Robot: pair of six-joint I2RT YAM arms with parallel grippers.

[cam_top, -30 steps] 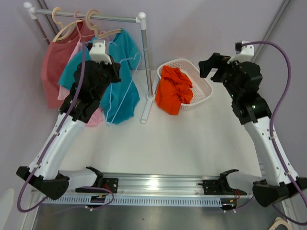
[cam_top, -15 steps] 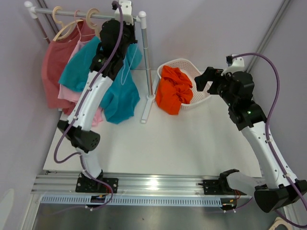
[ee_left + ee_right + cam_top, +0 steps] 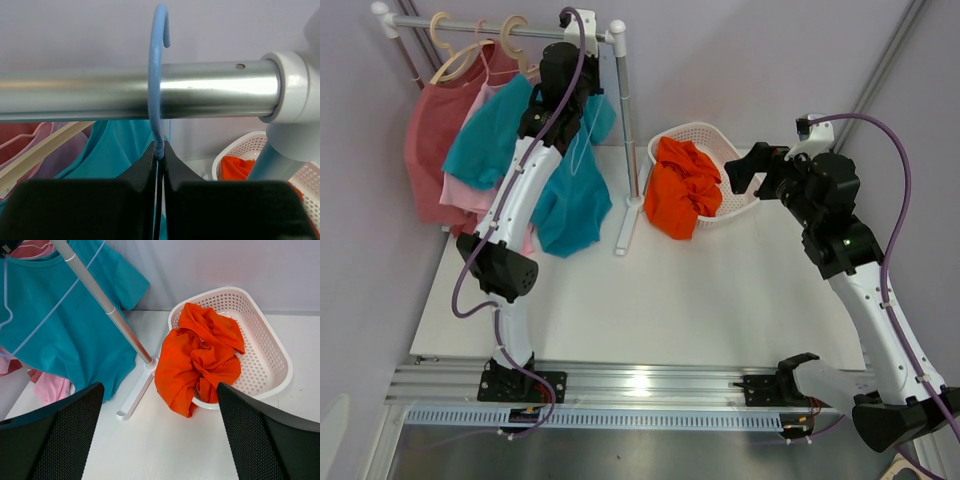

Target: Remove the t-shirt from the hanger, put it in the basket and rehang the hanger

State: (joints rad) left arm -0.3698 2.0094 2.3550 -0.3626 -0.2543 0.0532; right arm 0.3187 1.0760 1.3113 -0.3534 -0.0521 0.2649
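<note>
A teal t-shirt (image 3: 565, 190) hangs on a light blue wire hanger (image 3: 156, 75) hooked over the metal rail (image 3: 125, 97). My left gripper (image 3: 159, 152) is raised to the rail's right end (image 3: 560, 80) and is shut on the neck of the blue hanger just under the rail. The teal t-shirt also shows in the right wrist view (image 3: 65, 325) and behind my left jaws (image 3: 120, 150). My right gripper (image 3: 160, 440) is open and empty, held in the air over the table near the basket (image 3: 745, 170).
A red shirt (image 3: 435, 150) and a pink garment (image 3: 470, 195) hang on a wooden hanger and a thin pink one further left on the rail. A white basket (image 3: 270, 355) holds an orange shirt (image 3: 200, 355) draped over its rim. The rack's upright pole (image 3: 623, 130) and foot (image 3: 132, 395) stand between.
My left arm moved from the shirt's front to the rail and shut on the blue hanger's neck. My right gripper shifted slightly left.
</note>
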